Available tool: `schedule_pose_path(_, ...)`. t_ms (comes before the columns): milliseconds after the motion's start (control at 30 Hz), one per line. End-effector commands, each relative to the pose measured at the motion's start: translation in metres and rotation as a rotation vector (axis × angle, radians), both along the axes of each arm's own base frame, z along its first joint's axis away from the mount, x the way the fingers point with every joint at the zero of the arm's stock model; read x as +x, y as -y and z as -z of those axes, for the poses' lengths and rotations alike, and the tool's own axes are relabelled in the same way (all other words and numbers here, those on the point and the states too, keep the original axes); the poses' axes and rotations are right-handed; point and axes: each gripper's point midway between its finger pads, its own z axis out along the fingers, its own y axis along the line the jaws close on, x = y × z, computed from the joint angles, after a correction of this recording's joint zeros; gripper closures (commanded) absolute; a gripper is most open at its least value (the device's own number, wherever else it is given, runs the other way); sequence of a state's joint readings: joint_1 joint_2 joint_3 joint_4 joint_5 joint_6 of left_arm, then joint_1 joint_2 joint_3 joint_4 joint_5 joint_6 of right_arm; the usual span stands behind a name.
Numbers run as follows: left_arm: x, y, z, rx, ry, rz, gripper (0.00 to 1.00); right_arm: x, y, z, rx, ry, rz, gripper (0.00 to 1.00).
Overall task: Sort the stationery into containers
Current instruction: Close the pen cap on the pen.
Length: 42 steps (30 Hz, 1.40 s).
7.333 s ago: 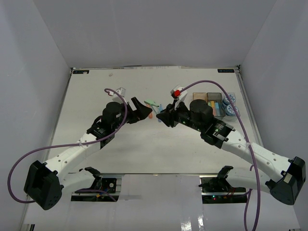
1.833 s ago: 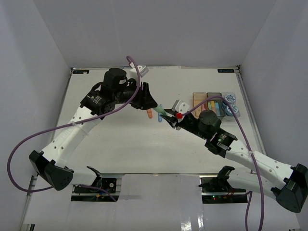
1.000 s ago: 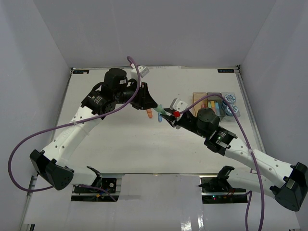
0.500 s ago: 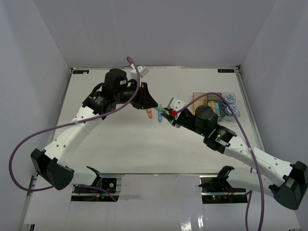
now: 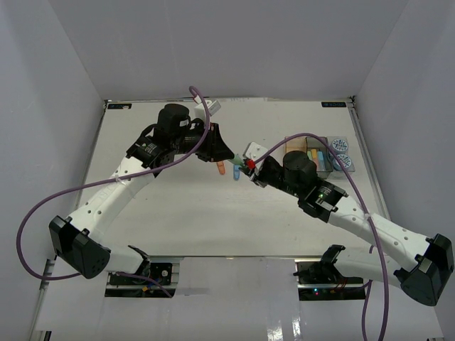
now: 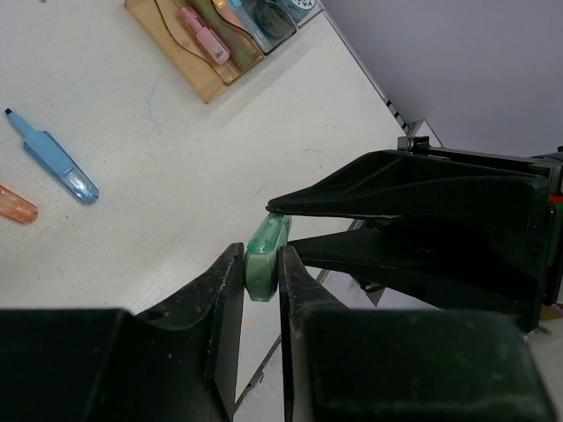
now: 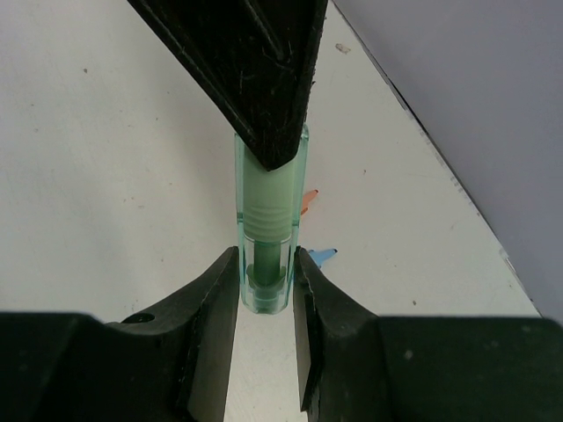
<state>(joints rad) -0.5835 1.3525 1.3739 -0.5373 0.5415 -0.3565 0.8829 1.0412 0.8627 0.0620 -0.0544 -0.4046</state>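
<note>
Green marker (image 6: 267,239) clamped by left hand (image 6: 261,264); right hand (image 7: 266,264) clamps its other end.

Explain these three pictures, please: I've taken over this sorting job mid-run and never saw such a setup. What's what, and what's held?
These are two robot arms bolted at the near edge of a white table. The wide picture comes from a fixed camera above and behind them. The other two come from a camera on each wrist, so the black prongs at the bottom are that arm's own claw. The left claw and the right claw both clamp one green marker, one at each end, as in a handover. A blue marker and an orange marker lie loose on the table. On the right side stands an amber bin with a pink marker inside.
</note>
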Motion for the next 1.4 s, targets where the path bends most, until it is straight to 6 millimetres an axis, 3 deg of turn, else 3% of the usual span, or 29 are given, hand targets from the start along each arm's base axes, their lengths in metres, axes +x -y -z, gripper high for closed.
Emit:
schedule_pose_path(0, -0.03, 0.007, 0.044, 0.064, -0.165, 0.102, 0.76, -0.017, -0.005, -0.177, 0.398, 0.363, -0.076, 0.92)
schedule_pose_path(200, -0.031, 0.009, 0.051, 0.062, -0.193, 0.108, 0.76, -0.022, -0.005, -0.19, 0.419, 0.39, -0.099, 0.92)
schedule_pose_path(500, -0.032, 0.014, 0.058, 0.057, -0.236, 0.124, 0.76, -0.024, -0.009, -0.195, 0.432, 0.396, -0.119, 0.92)
schedule_pose_path(733, -0.03, 0.016, 0.067, 0.062, -0.267, 0.113, 0.76, -0.026, -0.005, -0.214, 0.456, 0.438, -0.119, 0.92)
schedule_pose_path(867, -0.028, 0.016, 0.062, 0.054, -0.253, 0.106, 0.76, -0.027, -0.008, -0.212, 0.444, 0.429, -0.133, 0.92)
schedule_pose_path(967, -0.022, 0.014, 0.05, 0.05, -0.204, 0.084, 0.72, -0.022, -0.01, -0.191, 0.407, 0.393, -0.121, 0.92)
schedule_pose_path(1033, -0.013, 0.013, 0.029, 0.039, -0.134, 0.053, 0.63, -0.019, -0.011, -0.17, 0.37, 0.358, -0.108, 0.92)
schedule_pose_path(1067, -0.01, 0.012, 0.03, 0.048, -0.124, 0.039, 0.58, -0.018, -0.01, -0.168, 0.362, 0.35, -0.103, 0.92)
schedule_pose_path(1100, -0.001, 0.009, 0.016, 0.044, -0.072, -0.003, 0.49, -0.016, -0.01, -0.153, 0.337, 0.325, -0.09, 0.92)
schedule_pose_path(1167, 0.009, 0.004, -0.001, 0.04, -0.003, -0.04, 0.4, -0.012, -0.01, -0.129, 0.287, 0.281, -0.074, 0.92)
schedule_pose_path(1367, 0.051, -0.035, -0.092, 0.0, 0.295, -0.28, 0.1, -0.002, -0.003, -0.04, 0.147, 0.118, 0.0, 0.92)
